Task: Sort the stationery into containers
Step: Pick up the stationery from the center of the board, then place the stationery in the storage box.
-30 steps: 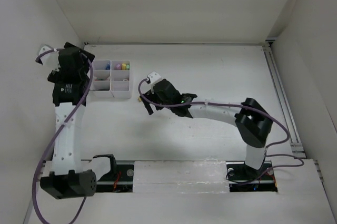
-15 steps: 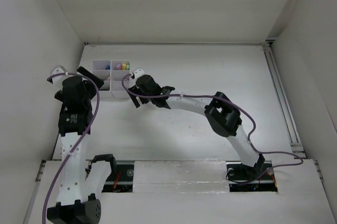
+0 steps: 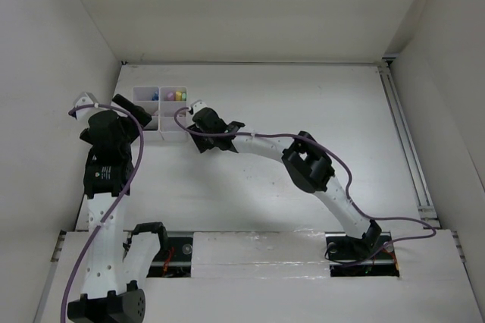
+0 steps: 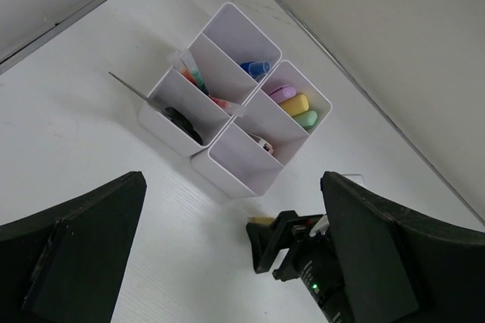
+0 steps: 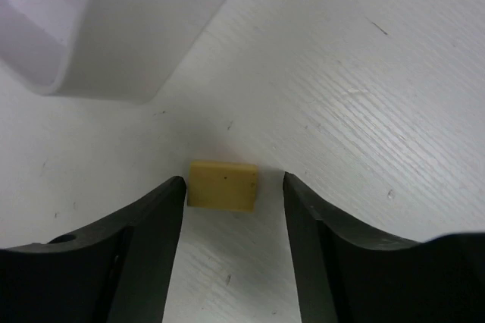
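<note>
The white organizer tray (image 3: pixel 171 133) stands at the back left and also shows in the left wrist view (image 4: pixel 241 169). It holds black-handled scissors (image 4: pixel 183 122), pens (image 4: pixel 199 82), a blue-capped bottle (image 4: pixel 256 69) and pink (image 4: pixel 281 93), yellow (image 4: pixel 294 103) and green (image 4: pixel 306 118) markers. A tan eraser (image 5: pixel 223 185) lies on the table just off the tray's corner (image 5: pixel 136 27). My right gripper (image 5: pixel 233 184) is open, its fingers on either side of the eraser, low over the table. My left gripper (image 4: pixel 231 180) is open and empty above the tray's near side.
The side wall runs close along the left of the tray and the left arm (image 3: pixel 102 164). The back wall edge (image 4: pixel 364 103) passes just behind the tray. The right arm (image 3: pixel 303 164) stretches across the middle of the table.
The right arm has reached left until its gripper sits by the tray's near right corner. The left arm has moved toward me and right, over the tray's near left part; little movement in the last half second.
</note>
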